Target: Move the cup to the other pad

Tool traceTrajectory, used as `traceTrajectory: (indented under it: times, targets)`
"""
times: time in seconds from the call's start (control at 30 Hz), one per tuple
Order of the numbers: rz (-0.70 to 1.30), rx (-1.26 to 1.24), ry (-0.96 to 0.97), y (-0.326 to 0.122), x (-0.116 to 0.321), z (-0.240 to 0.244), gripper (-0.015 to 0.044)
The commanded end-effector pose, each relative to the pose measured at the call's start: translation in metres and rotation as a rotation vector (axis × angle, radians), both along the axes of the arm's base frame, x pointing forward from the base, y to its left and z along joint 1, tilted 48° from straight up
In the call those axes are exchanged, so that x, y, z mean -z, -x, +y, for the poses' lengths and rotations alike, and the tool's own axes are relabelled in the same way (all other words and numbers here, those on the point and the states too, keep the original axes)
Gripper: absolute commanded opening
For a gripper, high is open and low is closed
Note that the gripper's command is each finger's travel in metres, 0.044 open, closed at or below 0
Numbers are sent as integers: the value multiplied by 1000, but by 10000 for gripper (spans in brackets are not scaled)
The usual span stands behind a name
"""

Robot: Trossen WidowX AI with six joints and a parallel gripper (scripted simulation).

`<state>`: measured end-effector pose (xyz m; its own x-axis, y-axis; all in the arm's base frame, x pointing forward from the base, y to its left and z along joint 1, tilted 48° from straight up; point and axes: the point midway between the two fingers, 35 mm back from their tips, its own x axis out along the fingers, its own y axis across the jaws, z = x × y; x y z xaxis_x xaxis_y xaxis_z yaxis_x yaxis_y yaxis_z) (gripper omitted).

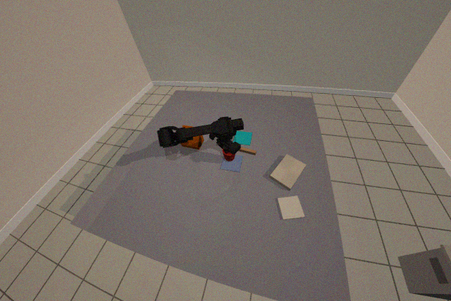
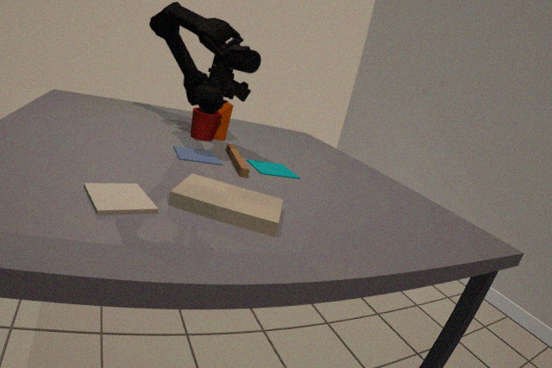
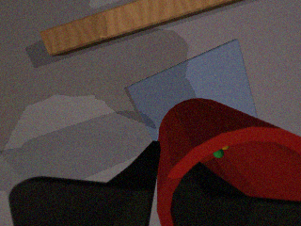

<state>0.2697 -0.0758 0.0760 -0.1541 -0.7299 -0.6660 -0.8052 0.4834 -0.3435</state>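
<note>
Fingers narrow, clamped on the cup wall: in the wrist view one dark finger sits outside the red wall at lower left, the other inside the rim. Cup hangs clear of the bench in the exterior view, upper middle of frame, above and slightly behind the blue pad; its shadow falls on the pad. Cup looks close to upright there. In the wrist view a green marble and a speck of yellow beside it show inside the cup, at the right of the frame. Teal pad lies right of the blue one, with a wooden bar between them, apart from both. Orange block stands just behind the cup. Two pale slabs lie nearer the lower part of the exterior frame: a thin one at left, a thicker one at centre. From the top view, cup sits at the upper edge of the blue pad.
</note>
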Motion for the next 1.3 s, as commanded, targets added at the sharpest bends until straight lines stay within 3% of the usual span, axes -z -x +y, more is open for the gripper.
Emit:
traceTrajectory:
  times: [0.0,1.27]
  targets:
    - [-6,-3,-5,-3,6,7,0]
    - [-13,-3,-10,-25,70,61,0]
